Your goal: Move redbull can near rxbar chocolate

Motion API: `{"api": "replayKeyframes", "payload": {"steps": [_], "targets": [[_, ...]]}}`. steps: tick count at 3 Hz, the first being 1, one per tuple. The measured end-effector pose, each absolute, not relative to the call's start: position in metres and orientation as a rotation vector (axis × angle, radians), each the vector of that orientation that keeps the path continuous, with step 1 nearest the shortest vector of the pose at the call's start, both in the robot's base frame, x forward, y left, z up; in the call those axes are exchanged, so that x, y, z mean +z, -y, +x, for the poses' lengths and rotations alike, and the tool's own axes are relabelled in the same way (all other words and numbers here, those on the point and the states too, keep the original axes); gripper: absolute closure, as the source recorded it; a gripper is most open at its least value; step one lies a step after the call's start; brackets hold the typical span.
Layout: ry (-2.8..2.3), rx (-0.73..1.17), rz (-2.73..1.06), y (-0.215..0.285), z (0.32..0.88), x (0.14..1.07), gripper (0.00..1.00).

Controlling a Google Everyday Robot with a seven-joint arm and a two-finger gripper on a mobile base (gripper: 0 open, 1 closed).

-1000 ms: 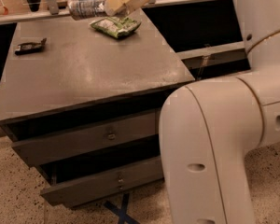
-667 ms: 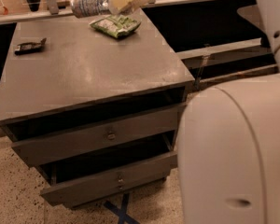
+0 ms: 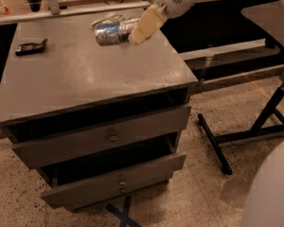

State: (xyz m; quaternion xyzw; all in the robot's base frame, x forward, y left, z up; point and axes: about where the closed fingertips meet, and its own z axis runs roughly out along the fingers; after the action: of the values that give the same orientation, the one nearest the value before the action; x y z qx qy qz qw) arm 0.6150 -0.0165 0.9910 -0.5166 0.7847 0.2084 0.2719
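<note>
- You have one camera, set high, looking obliquely down onto the surface (image 3: 85, 74) from its front.
- Medium range: drawers (image 3: 109, 137) and floor (image 3: 227, 122) fit too.
- The gripper (image 3: 132, 33) sits top centre, jaws clasping the redbull can (image 3: 111, 33).

Cabinet (image 3: 85, 74): grey, with a flat and worn top, standing on the floor.
Upper drawer (image 3: 109, 136): pulled out a little, with a small knob in the middle.
Lower drawer (image 3: 118, 181): pulled out further than the upper one, also with a small knob.
Bag (image 3: 106, 19): green and crinkled, at the back edge of the cabinet top, partly hidden.
Stand (image 3: 217, 148): black metal legs on the floor, to the right of the cabinet.
Tape (image 3: 125, 214): a blue cross on the floor, in front of the cabinet.
Floor (image 3: 203, 197): light and speckled.
Gripper (image 3: 132, 32): above the back right part of the top, closed on the can (image 3: 111, 32).
</note>
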Motion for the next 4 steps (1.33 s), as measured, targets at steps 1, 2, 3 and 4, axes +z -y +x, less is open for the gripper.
{"api": "replayKeyframes", "payload": {"steps": [1,2,3,4], "targets": [[-2.104,0.422,-1.385,0.025,0.651,0.936,1.00],[-2.003,0.365,-1.367,0.017,0.688,0.911,1.00],[-1.839,0.356,-1.353,-0.013,0.727,0.911,1.00],[-1.710,0.391,-1.387,-0.047,0.755,0.913,1.00]]}}
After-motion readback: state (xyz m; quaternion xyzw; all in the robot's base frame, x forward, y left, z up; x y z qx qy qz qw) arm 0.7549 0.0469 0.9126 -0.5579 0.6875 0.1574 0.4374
